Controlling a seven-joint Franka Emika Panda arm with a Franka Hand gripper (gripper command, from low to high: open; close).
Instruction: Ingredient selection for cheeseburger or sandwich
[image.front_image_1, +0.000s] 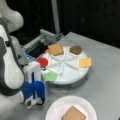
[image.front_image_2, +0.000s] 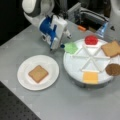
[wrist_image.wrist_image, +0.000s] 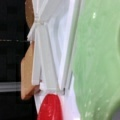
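Note:
A white round tray (image.front_image_1: 72, 75) with dividers holds the ingredients in both front views: toast (image.front_image_1: 55, 49), brown patty (image.front_image_1: 75, 49), yellow cheese (image.front_image_1: 85, 62), red tomato (image.front_image_1: 43, 61) and green lettuce (image.front_image_1: 50, 76). A white plate (image.front_image_2: 25, 80) carries one toast square (image.front_image_2: 38, 73), the only piece of the sandwich that shows. My gripper (image.front_image_2: 61, 45) hangs tilted at the tray's rim, its tip right beside the lettuce (image.front_image_2: 71, 47). In the wrist view the lettuce (wrist_image.wrist_image: 97, 62) fills the right side, with the tomato (wrist_image.wrist_image: 50, 107) below and the toast (wrist_image.wrist_image: 26, 75) at the left.
A grey metal fixture (image.front_image_1: 47, 37) and a dark opening (image.front_image_1: 37, 51) stand behind the tray. A blue-and-white packet (image.front_image_2: 102, 30) and a small orange piece (image.front_image_2: 81, 28) lie at a front view's top. The grey table's edge (image.front_image_2: 10, 87) runs along the lower left.

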